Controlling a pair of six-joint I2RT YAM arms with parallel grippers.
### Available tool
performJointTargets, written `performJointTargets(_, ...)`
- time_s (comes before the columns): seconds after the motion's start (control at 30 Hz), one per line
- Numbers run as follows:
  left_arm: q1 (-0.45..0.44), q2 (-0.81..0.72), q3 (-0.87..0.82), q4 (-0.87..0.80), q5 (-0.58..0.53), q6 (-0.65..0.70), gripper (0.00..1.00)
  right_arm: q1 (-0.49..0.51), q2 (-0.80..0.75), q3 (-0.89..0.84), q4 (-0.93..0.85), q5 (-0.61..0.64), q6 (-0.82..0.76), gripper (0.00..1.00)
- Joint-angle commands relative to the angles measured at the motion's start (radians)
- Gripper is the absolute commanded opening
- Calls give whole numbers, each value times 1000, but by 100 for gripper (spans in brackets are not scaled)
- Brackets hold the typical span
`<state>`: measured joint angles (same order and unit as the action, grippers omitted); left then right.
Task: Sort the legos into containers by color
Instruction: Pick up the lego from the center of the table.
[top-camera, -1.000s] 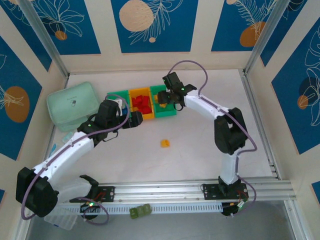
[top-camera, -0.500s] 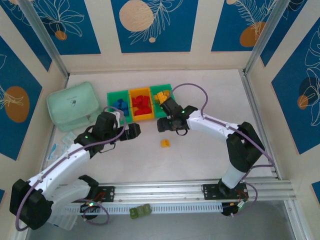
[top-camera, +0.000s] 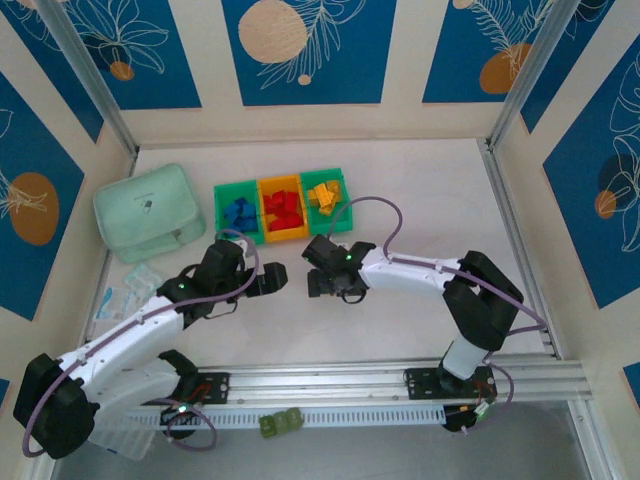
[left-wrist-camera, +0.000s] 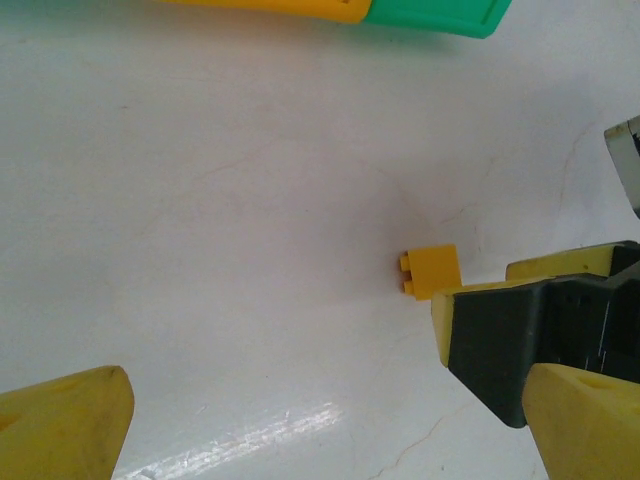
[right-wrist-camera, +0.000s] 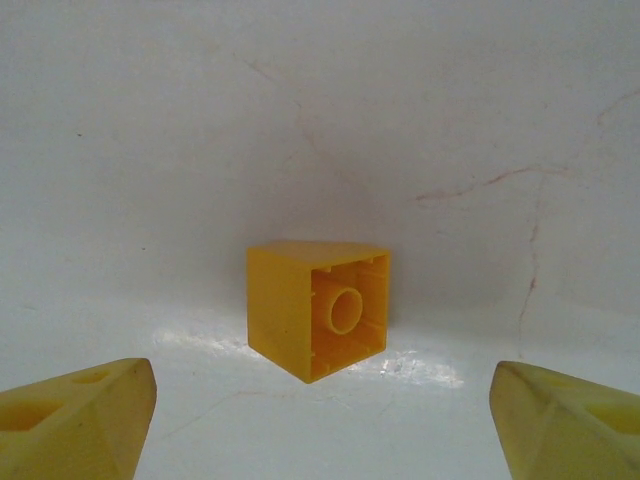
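Yellow lego (right-wrist-camera: 318, 310) lies centred before the right hand (right-wrist-camera: 320, 405).

overhead, the right tool (top-camera: 327, 288) hides the loose yellow lego (left-wrist-camera: 432, 272); the containers (left-wrist-camera: 430, 14) are cut by the left wrist frame's top edge.

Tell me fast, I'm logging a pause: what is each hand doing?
Left hand: open, empty.
Right hand: open, empty; the small yellow plastic brick lies untouched just ahead of it.
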<state>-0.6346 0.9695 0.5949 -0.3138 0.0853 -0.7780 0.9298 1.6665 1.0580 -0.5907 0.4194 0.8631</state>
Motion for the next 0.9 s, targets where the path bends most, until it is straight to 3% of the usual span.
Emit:
performJointTargets(0.0,-5,-22,-16,24,-36,-16,99,11,44,9,17,21,65,85)
performJointTargets(0.87,-5,-35,-19,11,-53,-15,99,-8,114,20,83,15,-14,51)
